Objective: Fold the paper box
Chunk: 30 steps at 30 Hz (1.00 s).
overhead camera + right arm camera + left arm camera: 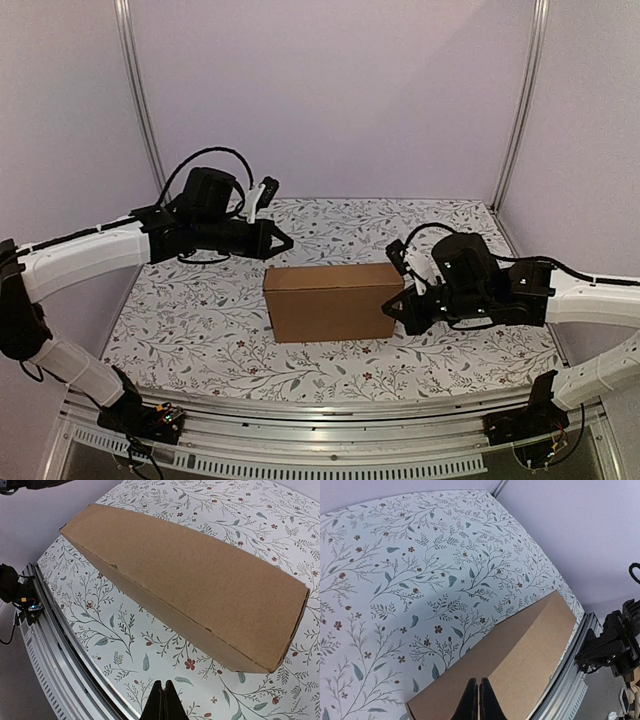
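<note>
Floral tabletop [200,345] with the folded paper box [330,302]. Left gripper [288,241] behind it, right gripper [388,309] beside it: both pinched together, empty. The lid could be sprung by a nudge.

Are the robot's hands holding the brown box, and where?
Nothing is held. The left gripper and the right gripper are both shut with nothing between their fingers, and the paper box lies on the table.

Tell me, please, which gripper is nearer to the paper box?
Right, it seems. The left gripper hovers over the far left corner of the paper box; the right gripper points at the table just beside its near right end.
</note>
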Each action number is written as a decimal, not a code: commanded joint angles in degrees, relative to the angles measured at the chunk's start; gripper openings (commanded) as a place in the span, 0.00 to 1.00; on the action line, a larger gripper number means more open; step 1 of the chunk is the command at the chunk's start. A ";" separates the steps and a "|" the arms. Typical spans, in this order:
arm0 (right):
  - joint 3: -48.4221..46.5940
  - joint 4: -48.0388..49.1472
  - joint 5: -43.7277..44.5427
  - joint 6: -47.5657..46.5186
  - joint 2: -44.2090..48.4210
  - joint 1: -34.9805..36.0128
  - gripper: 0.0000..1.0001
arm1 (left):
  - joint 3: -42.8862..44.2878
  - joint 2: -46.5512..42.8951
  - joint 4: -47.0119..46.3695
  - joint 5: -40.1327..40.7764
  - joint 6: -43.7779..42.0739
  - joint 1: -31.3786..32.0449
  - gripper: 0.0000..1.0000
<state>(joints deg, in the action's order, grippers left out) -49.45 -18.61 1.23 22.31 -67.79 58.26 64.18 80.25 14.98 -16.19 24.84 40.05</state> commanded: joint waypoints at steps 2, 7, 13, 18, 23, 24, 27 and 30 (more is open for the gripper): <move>3.09 2.42 4.56 4.35 -3.81 1.83 0.00 | 2.05 6.23 4.24 1.44 -2.02 -0.80 0.03; 2.98 2.38 13.43 7.14 -6.87 1.83 0.00 | 3.51 10.30 6.06 0.45 -1.86 -0.99 0.01; -0.66 2.37 20.61 7.72 -9.96 1.28 0.00 | 1.16 9.79 5.85 -1.11 -0.46 -0.99 0.00; -4.38 4.86 19.85 6.52 -13.42 -0.40 0.00 | -1.91 7.25 4.48 -2.49 1.20 -0.83 0.00; -8.63 7.98 15.94 4.94 -17.64 -1.40 0.00 | -5.19 4.41 3.46 -2.66 2.29 -0.68 0.00; -9.63 8.54 14.86 4.52 -18.41 -1.45 0.00 | -5.73 3.98 3.21 -2.69 2.53 -0.68 0.00; -12.88 9.59 11.84 3.87 -22.01 -1.48 0.00 | -7.46 2.50 1.78 -3.44 3.48 -0.51 0.00; -15.60 10.76 8.93 3.54 -25.66 -1.47 0.00 | -8.49 1.80 0.47 -3.98 4.44 0.03 0.00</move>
<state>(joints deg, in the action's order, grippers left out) -61.69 -10.83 15.09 27.11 -89.45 56.95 57.34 83.66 18.17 -18.92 27.59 39.70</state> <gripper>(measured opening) 0.003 0.006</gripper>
